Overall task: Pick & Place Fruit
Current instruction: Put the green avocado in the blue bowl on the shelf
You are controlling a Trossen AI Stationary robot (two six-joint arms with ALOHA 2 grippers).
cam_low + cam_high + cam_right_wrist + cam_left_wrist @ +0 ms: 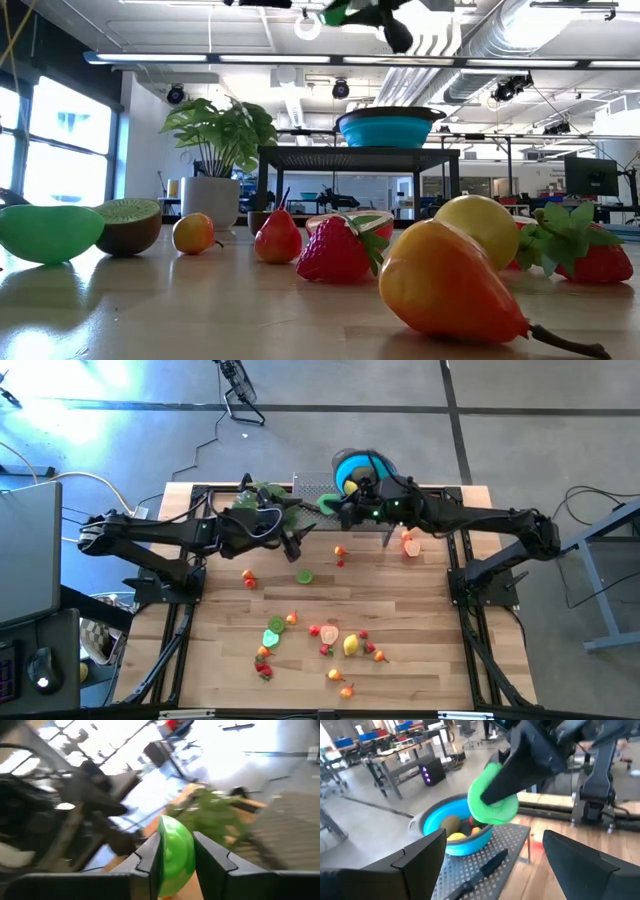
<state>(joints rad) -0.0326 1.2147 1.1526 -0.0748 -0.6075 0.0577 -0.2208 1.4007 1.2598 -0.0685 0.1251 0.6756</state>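
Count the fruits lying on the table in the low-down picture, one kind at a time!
Green piece: 1
Kiwi half: 1
Strawberries: 3
Red pear: 1
Orange-yellow fruits: 2
Lemon: 1
Cut half: 1
Total: 10

The green fruit (176, 854) sits partly hidden between two dark fingers at the bottom middle, and the leafy plant (215, 815) behind it looks all blurry.

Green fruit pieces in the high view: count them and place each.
4: one green piece held in the right gripper beside the blue bowl; a lone one mid-table; two together farther from the bowl. The arms may hide others.
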